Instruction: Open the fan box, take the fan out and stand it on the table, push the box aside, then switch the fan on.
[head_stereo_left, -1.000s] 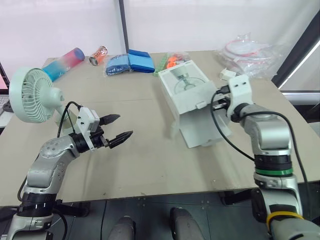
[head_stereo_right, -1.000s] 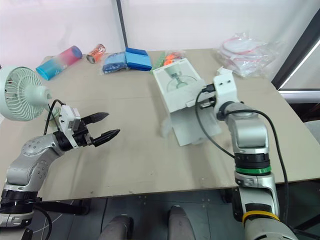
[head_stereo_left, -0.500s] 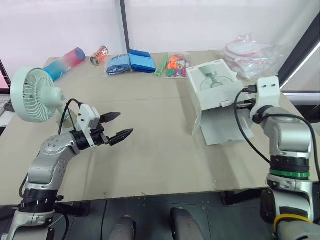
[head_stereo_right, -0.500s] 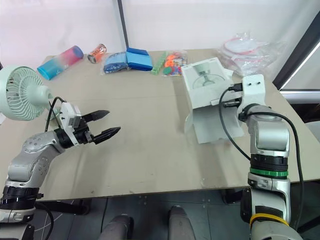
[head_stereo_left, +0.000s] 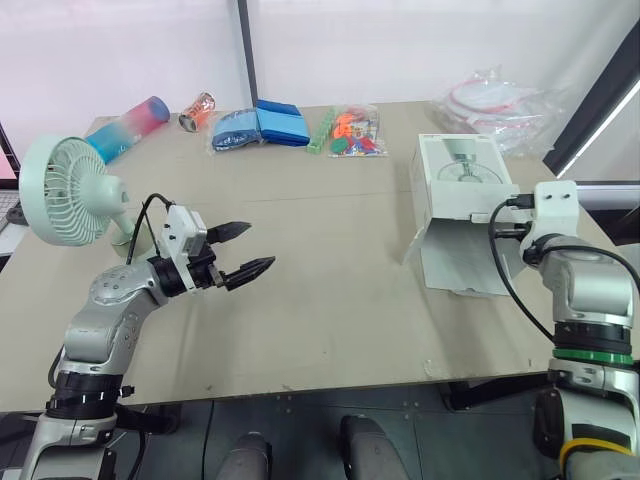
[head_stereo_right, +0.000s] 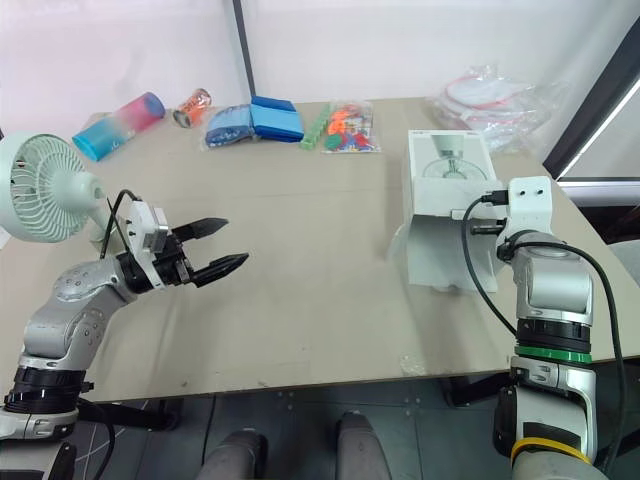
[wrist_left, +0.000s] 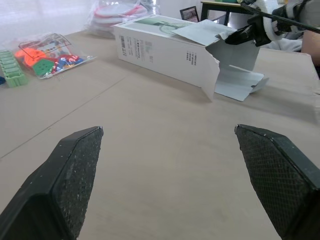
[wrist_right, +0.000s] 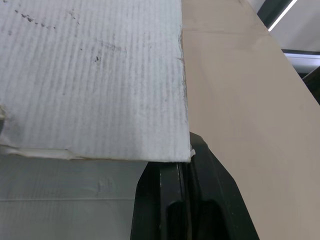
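My right claw (wrist_right: 184, 167) is clamped on a flap of the box (head_stereo_left: 461, 188) at frame right. My left claw (head_stereo_left: 259, 245) hangs apart over the bench (head_stereo_left: 320, 310). The fan (head_stereo_left: 64, 190) stands far left.

Beige wooden table (head_stereo_left: 320, 310): pale green plastic desk fan (head_stereo_left: 65, 190) stands upright at the left edge. White cardboard fan box (head_stereo_left: 462, 200) lies on the right side, flaps toward the near edge. Back row, left to right: pink-blue tumbler (head_stereo_left: 128, 126) on its side, small printed can (head_stereo_left: 197, 110), blue plastic packets (head_stereo_left: 258, 126), bag of coloured toy pieces (head_stereo_left: 350, 132). Clear plastic bags (head_stereo_left: 495, 100) lie far right, behind the box.
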